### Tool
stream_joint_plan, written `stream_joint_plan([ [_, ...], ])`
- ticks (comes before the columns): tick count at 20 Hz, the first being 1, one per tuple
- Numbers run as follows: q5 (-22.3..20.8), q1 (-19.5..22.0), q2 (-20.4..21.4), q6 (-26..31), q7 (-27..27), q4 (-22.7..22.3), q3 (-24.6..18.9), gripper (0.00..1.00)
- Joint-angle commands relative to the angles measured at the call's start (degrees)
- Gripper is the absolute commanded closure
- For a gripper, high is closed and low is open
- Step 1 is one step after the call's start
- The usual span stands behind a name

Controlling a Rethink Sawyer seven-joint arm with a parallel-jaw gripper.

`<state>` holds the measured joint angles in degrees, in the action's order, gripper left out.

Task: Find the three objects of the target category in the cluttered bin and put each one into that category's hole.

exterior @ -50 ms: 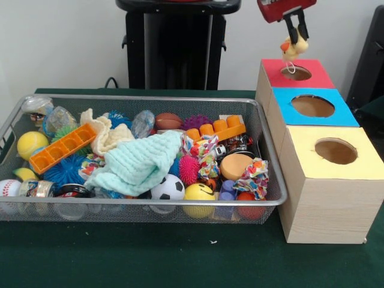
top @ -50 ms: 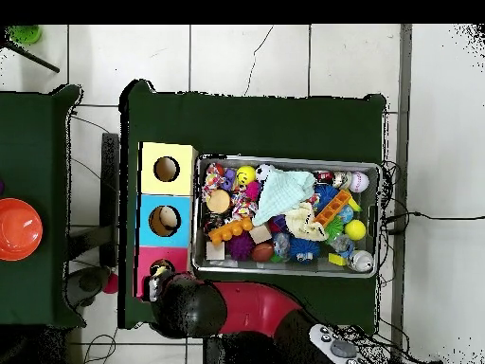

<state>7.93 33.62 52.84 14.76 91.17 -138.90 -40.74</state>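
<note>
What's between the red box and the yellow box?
The blue box sits between the red box and the yellow box, touching both. Both the front and overhead views show it, each box with a round hole on top.

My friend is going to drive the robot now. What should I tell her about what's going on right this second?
End effector: shut on a small yellow duck toy, hanging just above the red box's hole.
Boxes: red, blue and yellow stand in a row beside the mesh bin.
Done: the duck is out of the bin. The overhead view shows something pale in the blue hole; I can't tell what.
Left: drop the duck into the red hole, then search the bin's clutter for more of its kind.
</note>
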Motion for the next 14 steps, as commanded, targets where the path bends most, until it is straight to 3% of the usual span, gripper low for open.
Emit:
stream_joint_plan([
  [1,3.75,-1.27,-4.35,-5.56,15.05,-0.07,-0.96,1.0],
  [14,3.56,-1.52,-4.35,-7.5,15.69,0.29,-1.36,1.0],
])
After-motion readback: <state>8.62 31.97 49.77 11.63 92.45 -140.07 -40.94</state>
